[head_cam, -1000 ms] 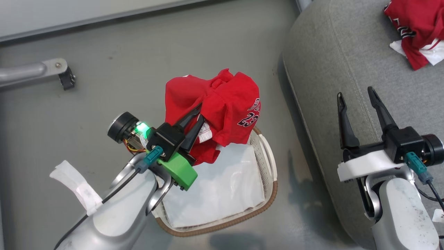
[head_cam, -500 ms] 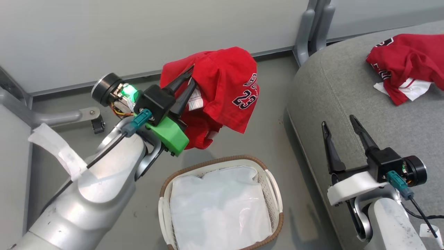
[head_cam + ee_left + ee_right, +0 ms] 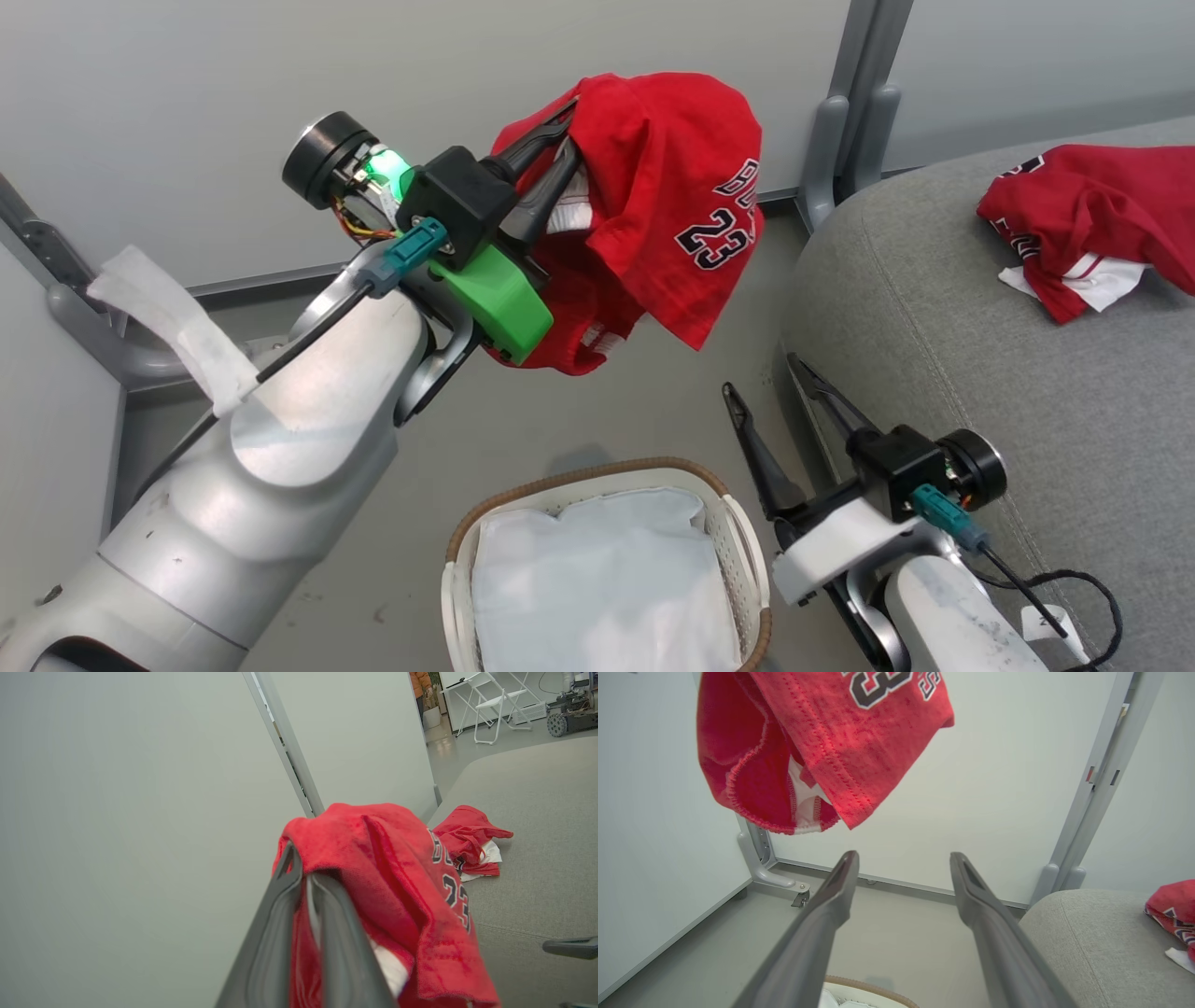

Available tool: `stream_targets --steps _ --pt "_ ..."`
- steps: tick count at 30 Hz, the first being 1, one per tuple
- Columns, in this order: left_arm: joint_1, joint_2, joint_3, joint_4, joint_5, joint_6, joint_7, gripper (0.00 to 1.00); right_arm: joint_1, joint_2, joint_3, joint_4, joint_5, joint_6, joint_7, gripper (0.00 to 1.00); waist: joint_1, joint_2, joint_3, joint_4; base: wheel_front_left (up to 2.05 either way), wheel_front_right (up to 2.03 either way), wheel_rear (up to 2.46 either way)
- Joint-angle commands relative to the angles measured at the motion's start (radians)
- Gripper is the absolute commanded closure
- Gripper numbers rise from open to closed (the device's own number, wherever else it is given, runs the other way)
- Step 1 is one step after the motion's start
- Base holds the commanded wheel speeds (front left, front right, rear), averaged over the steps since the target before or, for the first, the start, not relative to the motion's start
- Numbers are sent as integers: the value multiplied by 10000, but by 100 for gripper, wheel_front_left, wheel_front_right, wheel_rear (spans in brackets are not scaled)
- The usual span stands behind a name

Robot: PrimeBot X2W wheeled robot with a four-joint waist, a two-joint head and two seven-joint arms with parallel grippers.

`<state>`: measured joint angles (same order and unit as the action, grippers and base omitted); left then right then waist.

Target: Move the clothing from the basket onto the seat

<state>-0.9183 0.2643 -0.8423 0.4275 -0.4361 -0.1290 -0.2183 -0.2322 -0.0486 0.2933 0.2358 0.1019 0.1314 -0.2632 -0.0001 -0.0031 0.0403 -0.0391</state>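
Head view: the left gripper (image 3: 565, 131) is squeezed tight on a red jersey (image 3: 672, 187). It is held up high, so the cloth hangs free and cannot catch on the basket (image 3: 560, 474) far below it. The jersey is soft and floppy. It folds over the gripper like a hood, with a black 23 on its side. The basket is oval, made of hard white plastic with slots and a brown woven rim. A smooth white liner (image 3: 597, 588) lies inside. The right gripper (image 3: 761, 378) is spread wide and holds nothing. It hovers just beside the rounded edge of the seat (image 3: 980, 392). The seat is big, grey and a bit fuzzy, with stitched lines. Another jersey (image 3: 1074, 215) lies crumpled on it, well off to that gripper's right. I think this one should go there too.

Left wrist view: the dark fingers (image 3: 275, 933) press together with red cloth pinched between them. The jersey (image 3: 383, 868) drapes to their right, thick and nubbly. The seat (image 3: 537, 858) lies past it.

Right wrist view: the fingers (image 3: 817, 933) stand apart with bare floor (image 3: 896, 933) between them. The jersey (image 3: 822, 742) hangs above them to the left, and its hem has neat dotted stitches. The basket rim (image 3: 868, 982) peeks out low between them.
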Motion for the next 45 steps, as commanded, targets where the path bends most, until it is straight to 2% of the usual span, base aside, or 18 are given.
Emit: stream_targets --steps 1,6,11,19,25,34,35,36,37,38,45 --pt "-170 -72 -73 -52 -105 -32 15 100 -237 -34 259 48 202 -14 -24 0 1 31 -107 116 0 0 0" --pt "-225 -272 -294 -196 -246 -31 63 100 -612 -40 712 474 807 -14 -24 0 1 31 -230 303 0 0 0" --pt "-276 -393 -542 -458 -347 -31 136 100 -1019 -37 562 783 1232 -14 -24 0 1 31 -264 537 0 0 0" --pt "-141 -202 -638 -790 -452 0 187 100 -1023 -36 199 -248 1476 -14 -24 0 1 31 -278 682 0 0 0" --pt "58 -96 -658 -1062 -507 116 165 100 -1232 -34 -237 -1164 1251 -14 -22 0 1 31 -196 665 0 0 0" --pt "329 -18 -763 -1461 -631 158 120 100 -1946 -34 -448 -1361 700 -14 -22 0 1 31 -12 667 0 0 0" --pt "351 -24 -764 -1491 -656 163 108 100 -2017 -34 -419 -1322 688 -14 -24 39 1 31 5 675 0 0 0" --pt "391 -26 -764 -1524 -681 171 96 100 -2117 -33 -379 -1280 672 -14 -22 64 1 31 25 684 0 0 0" --pt "439 -17 -759 -1543 -714 186 82 100 -2182 -34 -359 -1265 655 -14 -22 84 1 31 42 689 0 0 0" --pt "515 2 -749 -1549 -771 216 66 100 -2241 -34 -342 -1254 651 -14 -22 98 1 31 65 697 0 0 0" --pt "1040 39 -673 -1481 -1005 338 -115 100 -2458 -34 -395 -1315 604 -14 -22 100 1 31 219 740 0 0 0"
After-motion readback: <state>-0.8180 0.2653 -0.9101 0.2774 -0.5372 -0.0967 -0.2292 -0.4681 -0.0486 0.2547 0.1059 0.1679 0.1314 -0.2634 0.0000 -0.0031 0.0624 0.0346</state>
